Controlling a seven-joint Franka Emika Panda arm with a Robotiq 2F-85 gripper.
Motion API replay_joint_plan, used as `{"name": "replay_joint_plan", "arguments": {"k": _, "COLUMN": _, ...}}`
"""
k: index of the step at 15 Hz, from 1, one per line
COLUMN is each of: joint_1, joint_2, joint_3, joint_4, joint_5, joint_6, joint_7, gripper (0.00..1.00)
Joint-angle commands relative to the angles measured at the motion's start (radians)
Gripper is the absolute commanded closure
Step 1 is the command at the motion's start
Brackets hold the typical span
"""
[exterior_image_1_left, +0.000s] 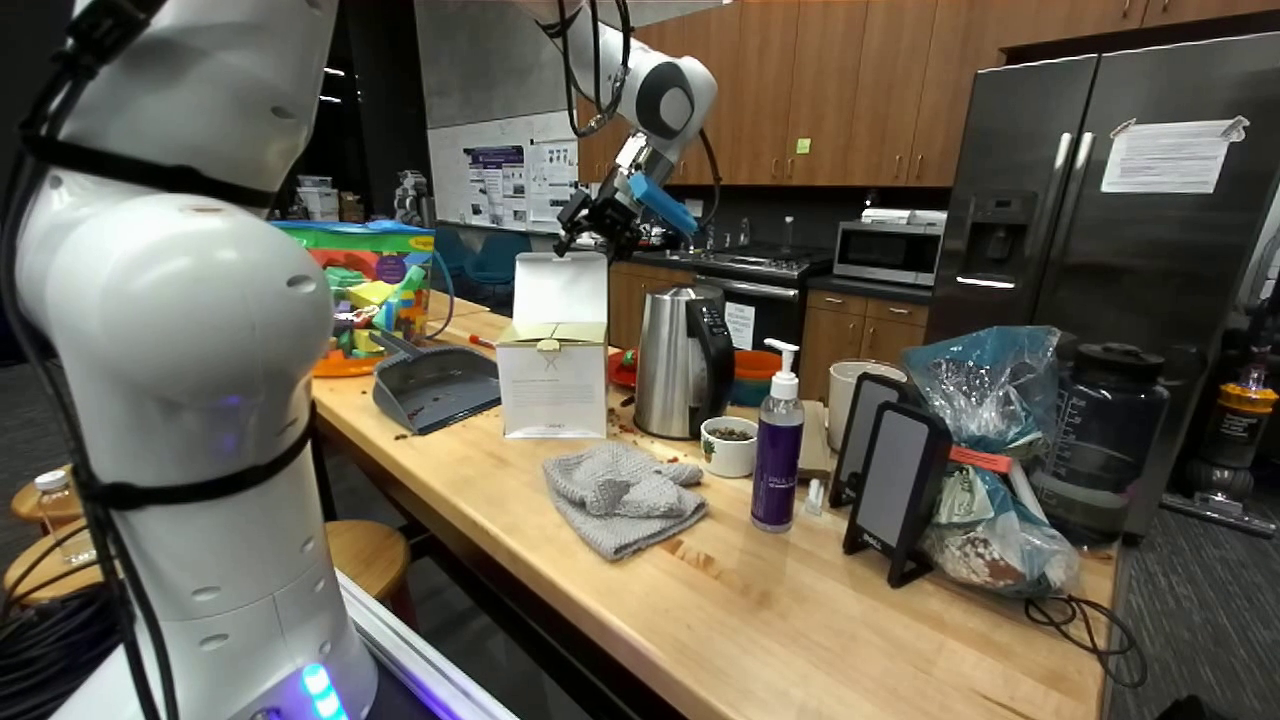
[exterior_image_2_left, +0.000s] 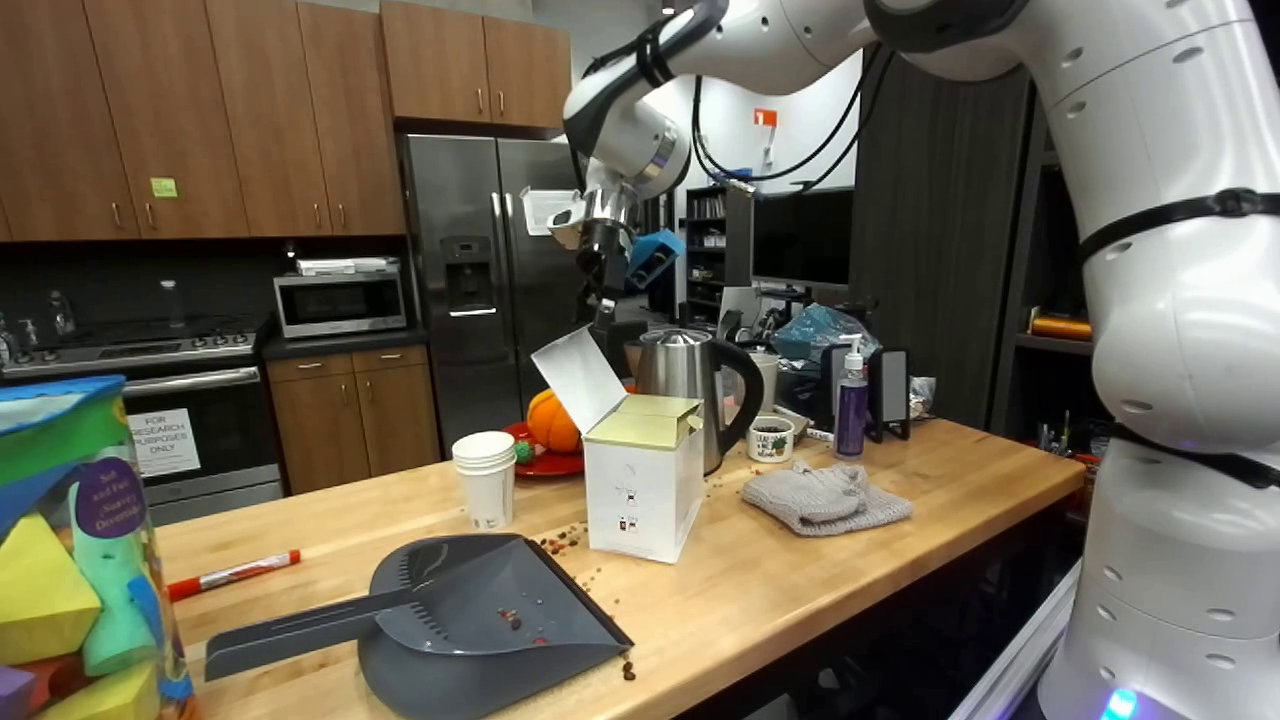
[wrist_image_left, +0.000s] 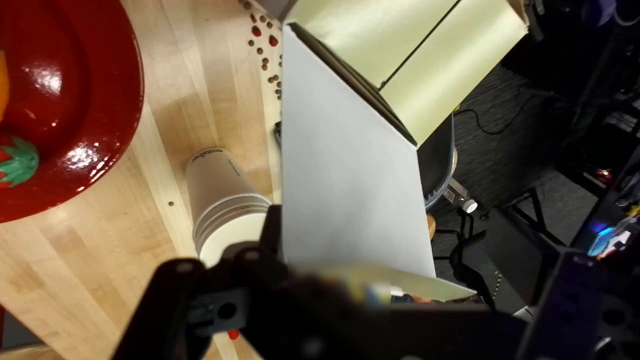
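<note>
A white box (exterior_image_1_left: 553, 395) with pale yellow-green inner flaps stands upright on the wooden table; it also shows in an exterior view (exterior_image_2_left: 640, 500). Its white lid flap (exterior_image_2_left: 580, 375) stands raised and leans away from the box; the wrist view shows it close up (wrist_image_left: 350, 175). My gripper (exterior_image_1_left: 590, 243) hangs just above the upper edge of this flap and appears open. In an exterior view the gripper (exterior_image_2_left: 603, 312) is at the flap's top, beside the kettle (exterior_image_2_left: 680, 375). In the wrist view the flap hides part of one dark finger (wrist_image_left: 272, 225). I cannot tell whether the fingers touch the flap.
White stacked paper cups (exterior_image_2_left: 485, 480) and a red plate (exterior_image_2_left: 548, 466) with toy food stand near the box. A grey dustpan (exterior_image_2_left: 490, 625), marker (exterior_image_2_left: 235, 572), grey cloth (exterior_image_1_left: 620, 490), small bowl (exterior_image_1_left: 728, 448), pump bottle (exterior_image_1_left: 777, 460) and black speakers (exterior_image_1_left: 895, 480) are on the table.
</note>
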Motion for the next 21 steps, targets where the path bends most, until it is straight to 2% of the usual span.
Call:
{"name": "replay_joint_plan", "arguments": {"k": 1, "joint_1": -0.031, "joint_2": -0.06, "joint_3": -0.004, "joint_4": -0.048, "joint_5": 0.023, "joint_6": -0.059, "joint_7": -0.003, "gripper": 0.0}}
{"name": "replay_joint_plan", "arguments": {"k": 12, "joint_1": -0.053, "joint_2": -0.148, "joint_3": -0.035, "joint_4": -0.146, "joint_5": 0.082, "joint_6": -0.091, "joint_7": -0.035, "gripper": 0.0}}
{"name": "replay_joint_plan", "arguments": {"k": 21, "joint_1": -0.044, "joint_2": -0.215, "joint_3": -0.061, "joint_4": -0.252, "joint_5": 0.074, "joint_6": -0.073, "joint_7": -0.025, "gripper": 0.0}}
